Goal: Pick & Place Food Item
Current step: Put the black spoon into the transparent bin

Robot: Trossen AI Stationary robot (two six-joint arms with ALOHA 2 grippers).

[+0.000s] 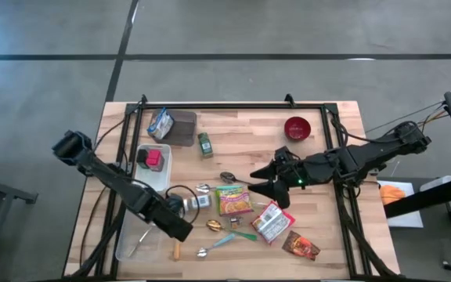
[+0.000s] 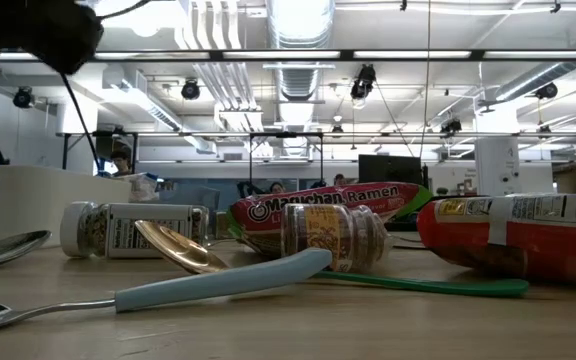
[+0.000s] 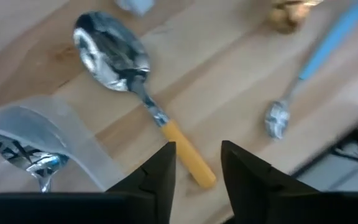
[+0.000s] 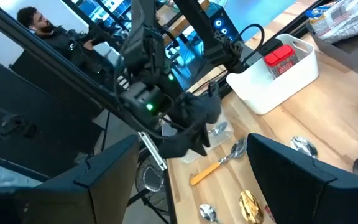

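The pale wooden worktop (image 1: 319, 125) is crowded. A white plastic bin (image 1: 141, 205) lies along its left side with a red-capped item (image 1: 153, 159) inside; a silver foil bag (image 1: 161, 122), a small green-labelled spice jar (image 1: 205, 145) and a dark red bowl (image 1: 297, 128) lie towards the far edge. In the middle lies the green and yellow ramen packet (image 1: 234, 200), with a red and white snack bag (image 1: 272, 222), a brown pouch (image 1: 301, 247), a light-blue-handled spoon (image 1: 222, 244) and a gold spoon (image 1: 214, 225) close by. The left pincer (image 3: 195, 163) points down over a yellow-handled metal spoon (image 3: 146, 103) at the bin's near corner, its fingers narrowly apart and holding nothing. The right pincer (image 1: 261, 182) hangs above the worktop just right of the ramen packet, jaws wide and empty.
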